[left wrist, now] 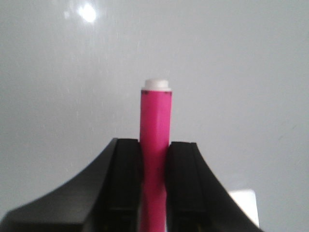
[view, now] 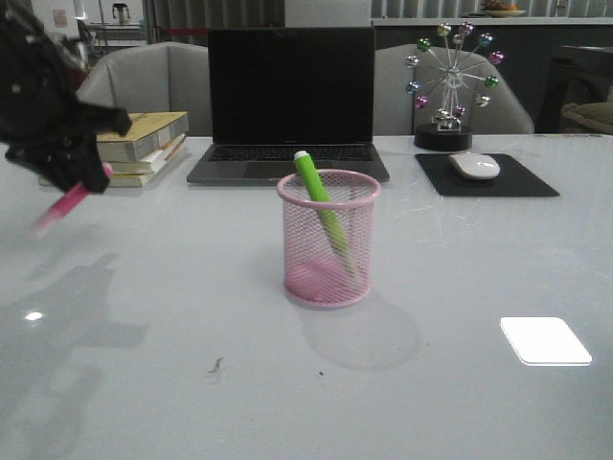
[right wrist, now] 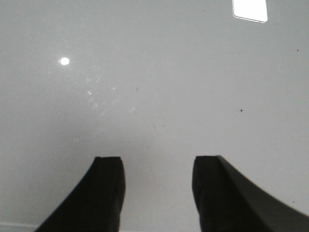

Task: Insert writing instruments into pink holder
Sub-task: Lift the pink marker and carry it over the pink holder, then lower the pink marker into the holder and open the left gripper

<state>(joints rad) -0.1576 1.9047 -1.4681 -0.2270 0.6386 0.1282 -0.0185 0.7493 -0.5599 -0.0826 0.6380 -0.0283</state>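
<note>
Nearest the camera, bare pale table (view: 144, 402) with a bright reflected patch at its right. At the table's middle, the pink holder (view: 329, 240), upright, with the lime green pen (view: 321, 213) already inside, leaning, its whitish tip poking above the rim at the left side. Off to the far left and raised above the surface, the left gripper (view: 91, 172), clamped on the bright pink pen (view: 69, 205); pen tilted, free end slanting down and leftward, clear of the tabletop, well apart from the holder. Seen from the left wrist: same left gripper (left wrist: 155, 159) with both fingers (left wrist: 126, 169) pressed against the sides of the pink pen (left wrist: 155, 121), whitish cap end sticking out beyond the fingertips over plain table. Seen from the right wrist: right gripper (right wrist: 157, 193) with fingers spread apart, nothing between them, only table (right wrist: 154, 87) beneath. Farther back: a stack of books (view: 146, 146) at left, an open laptop (view: 290, 101) at centre, a white mouse (view: 474, 166) on a black mouse pad (view: 522, 182) at right, a small Ferris-wheel ornament (view: 450, 81) behind it, then grey chairs (view: 153, 81).
</note>
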